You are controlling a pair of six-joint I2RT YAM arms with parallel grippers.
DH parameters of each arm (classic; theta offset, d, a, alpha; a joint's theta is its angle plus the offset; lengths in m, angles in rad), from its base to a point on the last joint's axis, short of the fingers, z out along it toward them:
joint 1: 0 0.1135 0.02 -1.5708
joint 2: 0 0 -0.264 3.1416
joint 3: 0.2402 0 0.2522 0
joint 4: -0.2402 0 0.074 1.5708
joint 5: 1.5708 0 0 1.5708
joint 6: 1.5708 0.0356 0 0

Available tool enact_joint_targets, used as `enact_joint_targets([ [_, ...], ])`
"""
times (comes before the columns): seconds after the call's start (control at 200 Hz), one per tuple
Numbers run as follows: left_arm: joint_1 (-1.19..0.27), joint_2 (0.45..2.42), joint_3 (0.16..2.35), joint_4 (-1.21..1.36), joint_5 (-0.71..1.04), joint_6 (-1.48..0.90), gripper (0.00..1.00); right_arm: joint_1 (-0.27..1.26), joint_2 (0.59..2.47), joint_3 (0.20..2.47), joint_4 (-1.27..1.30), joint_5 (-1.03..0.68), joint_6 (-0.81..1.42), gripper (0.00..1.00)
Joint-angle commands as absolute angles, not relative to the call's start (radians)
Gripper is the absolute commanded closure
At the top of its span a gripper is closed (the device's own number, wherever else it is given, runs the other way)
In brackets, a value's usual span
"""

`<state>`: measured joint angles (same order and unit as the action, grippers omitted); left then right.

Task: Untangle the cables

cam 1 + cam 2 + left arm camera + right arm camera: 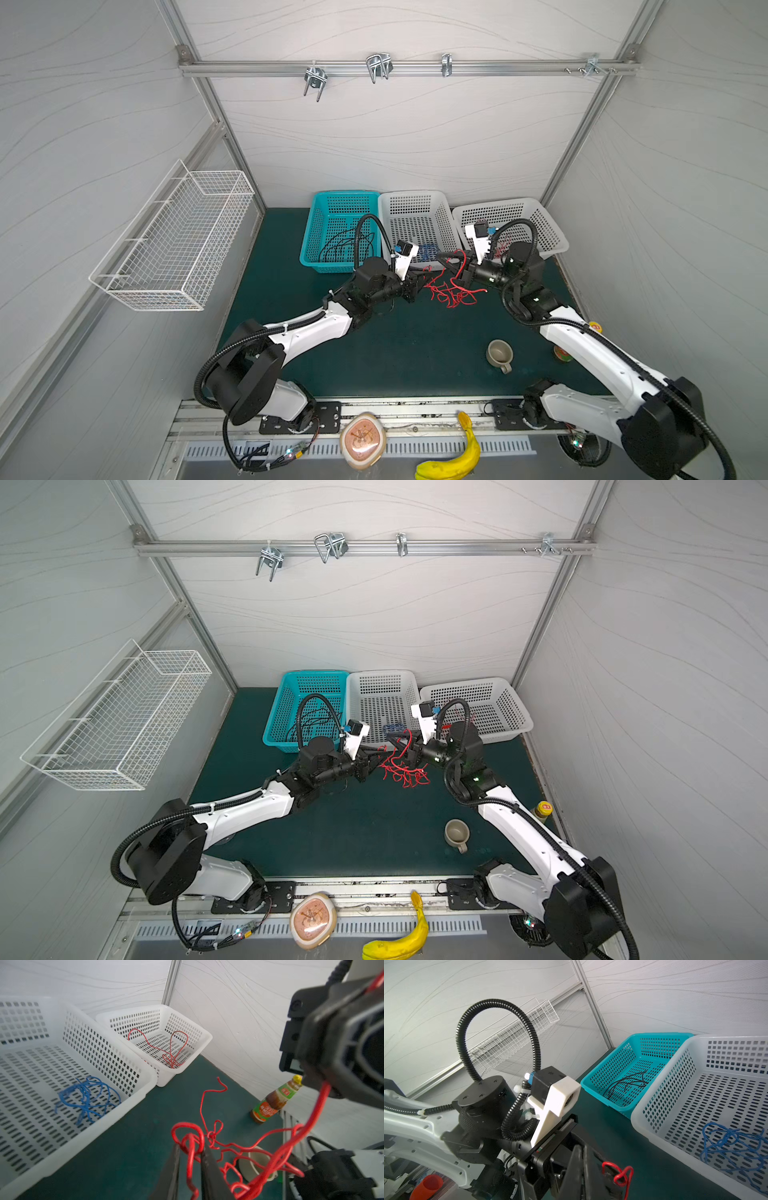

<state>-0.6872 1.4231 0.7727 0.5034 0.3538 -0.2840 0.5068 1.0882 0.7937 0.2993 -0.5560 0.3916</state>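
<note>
Red cables [453, 293] one tangle, clamped by left tool [191, 1157], right tool [581, 1159]; three baskets [419, 195]

Three baskets stand in a row along the back of the table [395, 374]: the left basket [318, 232], the middle basket [415, 196] and the right basket [552, 237], with loose cables [87, 1097] lying inside each. Just in front of the middle basket, the tangle of cables [455, 293] stretches between the left hand [419, 286] and the right hand [444, 262]. A mug [498, 354] sits nearer the front, right of centre, and a bottle [595, 327] stands at the table's right edge. A wire rack [174, 245] hangs on the left wall
</note>
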Motion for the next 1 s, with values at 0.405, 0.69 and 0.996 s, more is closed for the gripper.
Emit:
enact_joint_targets([
  [0.405,-0.675,1.296,0.748,0.187,-0.09,-0.23,1.0,0.506,0.932,0.78,-0.036,0.192,0.311,1.0],
  [0.69,-0.555,1.162,0.681,-0.019,-0.246,-0.296,1.0,0.382,0.779,0.725,-0.228,0.424,0.352,1.0],
  [0.996,-0.469,1.069,0.658,-0.128,-0.324,-0.307,1.0,0.257,0.686,0.724,-0.337,0.49,0.346,1.0],
])
